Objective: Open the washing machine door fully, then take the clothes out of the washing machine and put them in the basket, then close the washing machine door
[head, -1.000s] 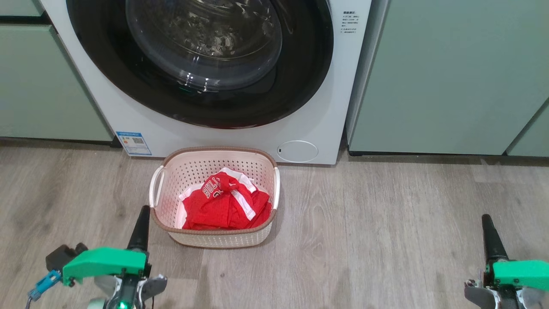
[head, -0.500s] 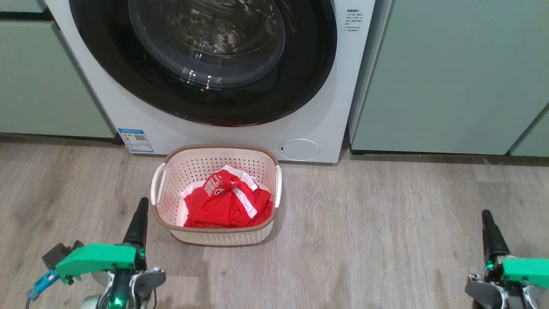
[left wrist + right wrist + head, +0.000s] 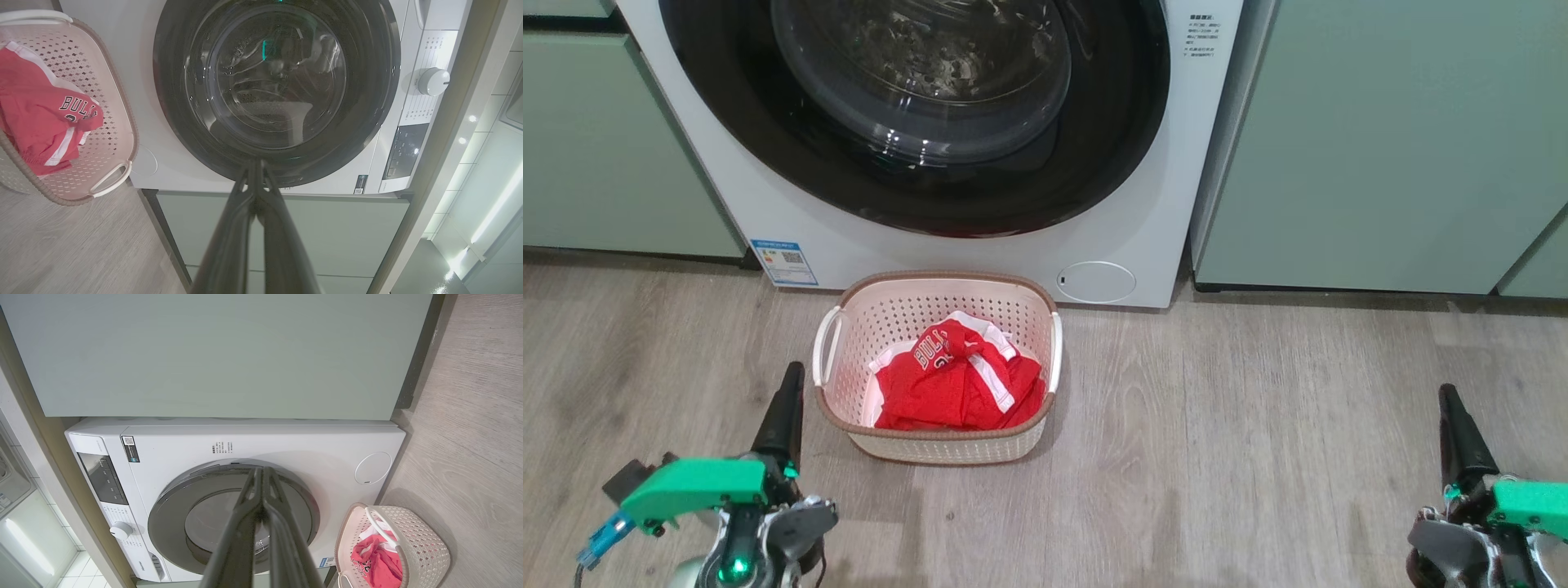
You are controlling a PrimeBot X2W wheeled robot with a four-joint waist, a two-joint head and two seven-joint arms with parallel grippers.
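The white washing machine (image 3: 1143, 204) fills the top of the head view, and its black-rimmed washing machine door (image 3: 1111, 147) lies flush against its front. On the floor before it stands the cream basket (image 3: 947, 278), with the red clothes (image 3: 956, 384) heaped inside. My left gripper (image 3: 791, 376) is shut and empty, just left of the basket. My right gripper (image 3: 1448, 396) is shut and empty over the floor, far to the basket's right. In the left wrist view, the left gripper (image 3: 256, 165) points at the door (image 3: 367, 102), with the basket (image 3: 110, 134) and clothes (image 3: 36, 122) at the left. In the right wrist view, the right gripper (image 3: 261, 471) points at the machine (image 3: 286, 445).
Pale green cabinets (image 3: 1380, 147) flank the washer on both sides. Grey wood-look floor (image 3: 1217, 449) stretches between the basket and my right gripper. A small round hatch (image 3: 1096, 282) and a blue label sticker (image 3: 784, 261) sit low on the washer's front.
The whole picture has shifted slightly, so the camera has moved. Both grippers' fingertips reach a little higher in the head view. Both stay shut; the basket and door have not moved.
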